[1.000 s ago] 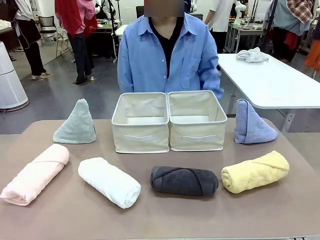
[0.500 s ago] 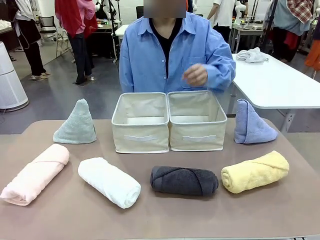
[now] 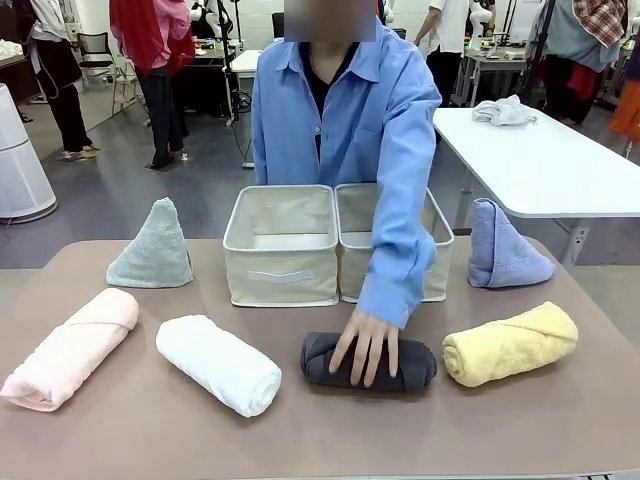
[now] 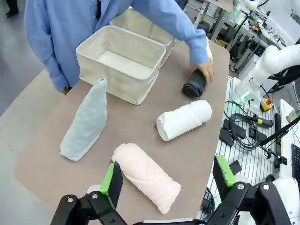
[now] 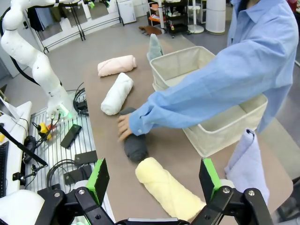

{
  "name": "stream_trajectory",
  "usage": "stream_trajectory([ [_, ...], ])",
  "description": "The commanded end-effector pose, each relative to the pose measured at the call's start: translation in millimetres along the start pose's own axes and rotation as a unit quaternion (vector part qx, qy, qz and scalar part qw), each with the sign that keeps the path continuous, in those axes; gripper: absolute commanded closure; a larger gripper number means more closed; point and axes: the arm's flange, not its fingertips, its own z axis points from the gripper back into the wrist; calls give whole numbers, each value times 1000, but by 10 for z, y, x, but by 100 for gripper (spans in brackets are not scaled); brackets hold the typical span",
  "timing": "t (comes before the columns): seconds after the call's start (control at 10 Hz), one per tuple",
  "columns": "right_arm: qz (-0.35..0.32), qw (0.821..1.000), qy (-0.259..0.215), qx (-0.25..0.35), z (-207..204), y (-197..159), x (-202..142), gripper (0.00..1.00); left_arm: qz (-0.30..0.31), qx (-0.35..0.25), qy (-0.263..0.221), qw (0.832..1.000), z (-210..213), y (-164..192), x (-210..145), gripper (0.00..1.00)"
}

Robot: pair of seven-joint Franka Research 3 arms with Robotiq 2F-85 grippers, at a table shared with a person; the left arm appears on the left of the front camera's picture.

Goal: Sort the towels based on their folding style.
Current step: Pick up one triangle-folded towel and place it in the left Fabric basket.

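Four rolled towels lie in a front row: pink (image 3: 70, 347), white (image 3: 218, 363), dark grey (image 3: 418, 365) and yellow (image 3: 510, 343). A pale green cone (image 3: 153, 246) stands at the back left, a lavender-blue cone (image 3: 504, 246) at the back right. The person's hand (image 3: 366, 345) rests on top of the dark grey roll. My left gripper (image 4: 169, 183) hangs open off to the side of the pink roll (image 4: 146, 183). High and off to the side of the yellow roll (image 5: 168, 188) my right gripper (image 5: 154, 180) is open too. Neither touches a towel.
Two cream fabric bins (image 3: 281, 245) (image 3: 437, 250) stand side by side at the back middle; the person's blue sleeve (image 3: 400, 200) reaches across the right one. A white table (image 3: 540, 160) with a crumpled cloth (image 3: 502, 110) stands beyond the right edge.
The person has leaned forward and brought a hand down over the right bin onto the dark grey roll. The towels lie where they were.
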Motion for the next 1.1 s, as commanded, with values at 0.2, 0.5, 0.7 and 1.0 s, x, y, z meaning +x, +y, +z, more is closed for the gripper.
stream_trajectory([
  [0.2, 6, 1000, -5, 2, -6, 4, 7, 0, -27, 53, 138, 989, -509, 666, 735, 0],
  [0.5, 6, 1000, -5, 2, -6, 4, 7, 0, -106, 130, 330, 929, -1348, 970, 1379, 0],
  [0.7, 6, 1000, -5, 2, -6, 4, 7, 0, -150, 164, 391, 893, -1906, 1025, 1553, 0],
  [1.0, 6, 1000, -5, 2, -6, 4, 7, 0, -179, 116, 403, 890, -2404, 1052, 1562, 0],
])
